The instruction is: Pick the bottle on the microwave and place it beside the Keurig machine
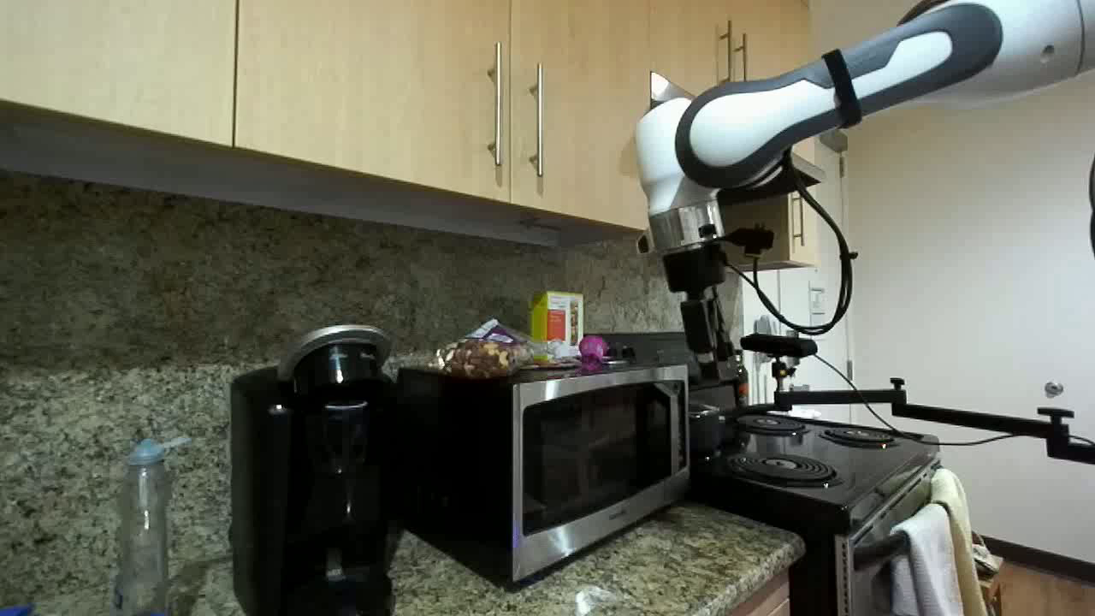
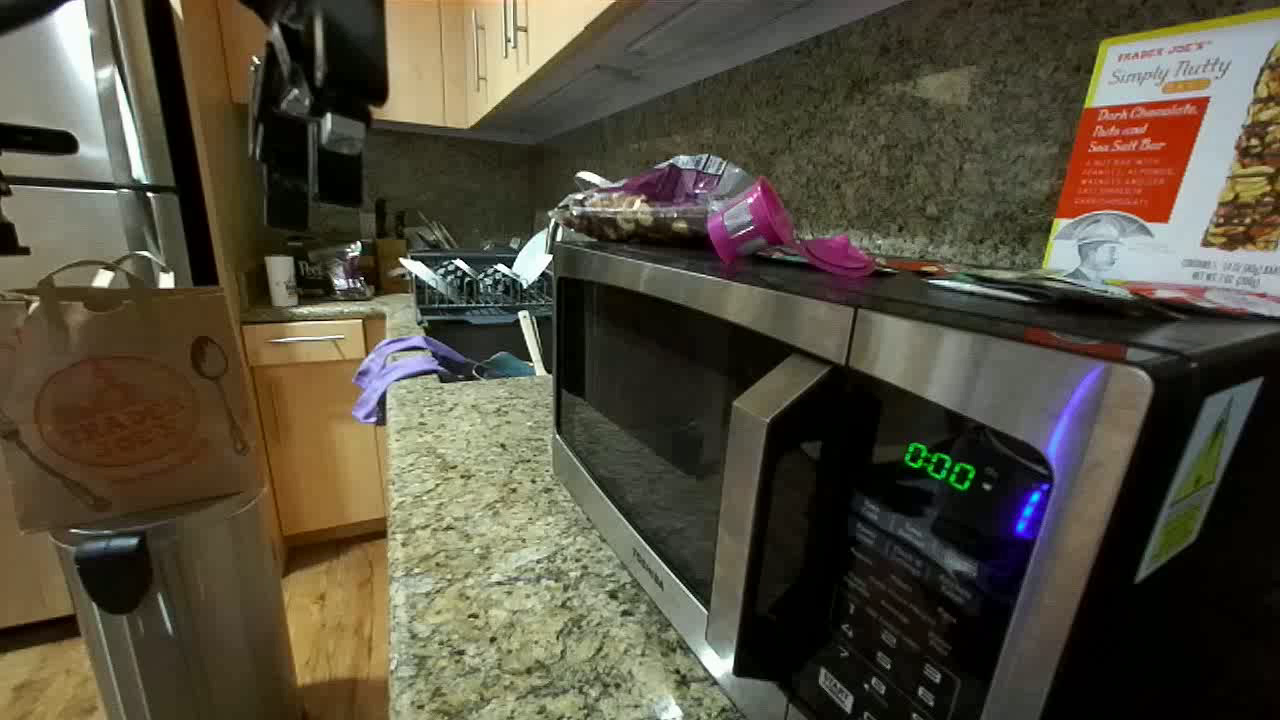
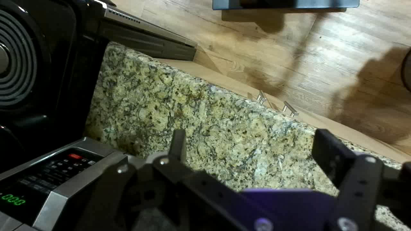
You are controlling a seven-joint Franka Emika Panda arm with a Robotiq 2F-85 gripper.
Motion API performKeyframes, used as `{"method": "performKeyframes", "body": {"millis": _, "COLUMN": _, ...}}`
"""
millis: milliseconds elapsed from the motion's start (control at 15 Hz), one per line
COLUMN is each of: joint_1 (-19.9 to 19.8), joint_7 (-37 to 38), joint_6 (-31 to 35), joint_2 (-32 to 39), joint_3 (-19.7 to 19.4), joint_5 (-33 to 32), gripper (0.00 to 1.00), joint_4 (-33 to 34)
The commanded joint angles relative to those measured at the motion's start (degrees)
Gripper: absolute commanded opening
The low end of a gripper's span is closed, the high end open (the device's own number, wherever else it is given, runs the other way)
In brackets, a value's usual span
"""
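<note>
Your gripper (image 3: 253, 147) hangs over the counter (image 3: 218, 118), spread wide with nothing in it, likely so it can fit around the small pink bottle (image 2: 748, 222). That bottle looks tipped on top of the microwave (image 1: 590, 462), just beside the bag of nuts (image 2: 640, 214), which may stop it from rolling toward the Keurig machine (image 1: 312, 479).

In an exterior view the microwave (image 1: 599, 462) is faced aslant, past the Keurig machine (image 1: 295, 479) at lower left. In an exterior view its control panel (image 2: 915, 555), at lower right, is seen from very near, the counter (image 2: 480, 530) being followed lengthwise. In the wrist view the counter is looked down upon; the microwave, at lower left, is shared by all three.
</note>
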Motion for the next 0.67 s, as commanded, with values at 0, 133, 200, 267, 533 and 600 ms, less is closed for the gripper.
{"method": "performKeyframes", "body": {"millis": 0, "joint_1": 0.4, "joint_7": 0.1, "joint_6": -0.1, "joint_2": 0.0, "joint_3": -0.3, "joint_5": -0.1, "gripper": 1.0, "joint_4": 0.1}}
{"method": "performKeyframes", "body": {"millis": 133, "joint_1": 0.4, "joint_7": 0.1, "joint_6": -0.1, "joint_2": 0.0, "joint_3": -0.3, "joint_5": -0.1, "gripper": 1.0, "joint_4": 0.1}}
{"method": "performKeyframes", "body": {"millis": 200, "joint_1": 0.4, "joint_7": 0.1, "joint_6": -0.1, "joint_2": 0.0, "joint_3": -0.3, "joint_5": -0.1, "gripper": 1.0, "joint_4": 0.1}}
{"method": "performKeyframes", "body": {"millis": 267, "joint_1": 0.4, "joint_7": -0.4, "joint_6": 0.5, "joint_2": 0.5, "joint_3": -0.7, "joint_5": 0.3, "gripper": 1.0, "joint_4": 0.9}}
{"method": "performKeyframes", "body": {"millis": 533, "joint_1": -0.1, "joint_7": -1.4, "joint_6": 1.9, "joint_2": 3.1, "joint_3": -2.1, "joint_5": 0.4, "gripper": 1.0, "joint_4": 5.1}}
{"method": "performKeyframes", "body": {"millis": 600, "joint_1": -0.1, "joint_7": -1.7, "joint_6": 2.0, "joint_2": 4.0, "joint_3": -2.4, "joint_5": 0.2, "gripper": 1.0, "joint_4": 6.7}}
